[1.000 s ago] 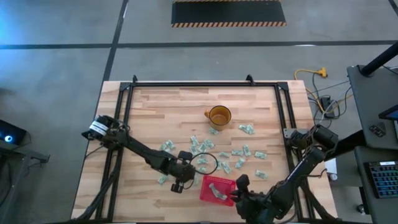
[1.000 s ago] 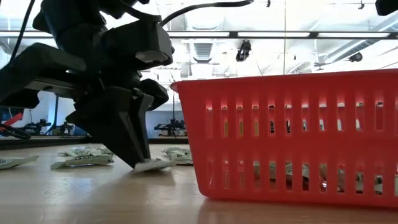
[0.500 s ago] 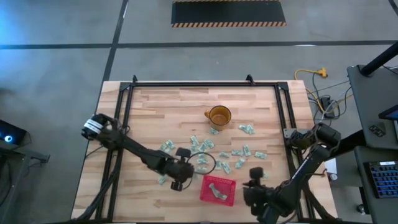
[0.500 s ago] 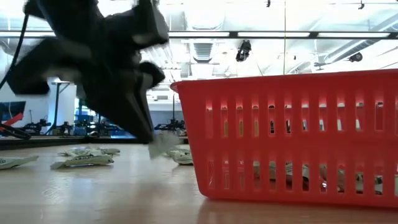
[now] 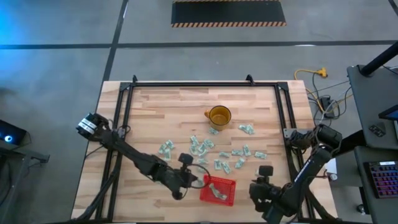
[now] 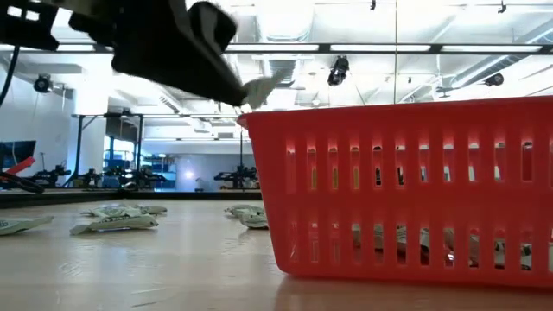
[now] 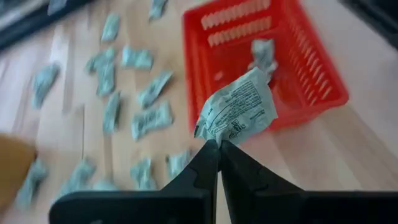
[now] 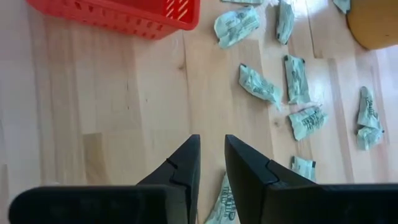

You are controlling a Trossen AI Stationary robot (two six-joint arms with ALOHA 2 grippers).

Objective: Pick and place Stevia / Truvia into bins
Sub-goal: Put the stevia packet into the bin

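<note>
Print on packet (image 7: 238,114): small, not readable | left gripper (image 7: 215,147): clamped on packet, above red basket (image 7: 311,68) edge | right gripper (image 8: 211,163): slightly apart, over packet, holding unclear

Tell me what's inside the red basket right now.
The red basket holds at least one crumpled packet near its middle; the packet pinched in the left pincer covers part of the floor, so more may be hidden.

Pale green packets (image 5: 219,154) scattered beside red mesh basket (image 5: 218,191).
</note>
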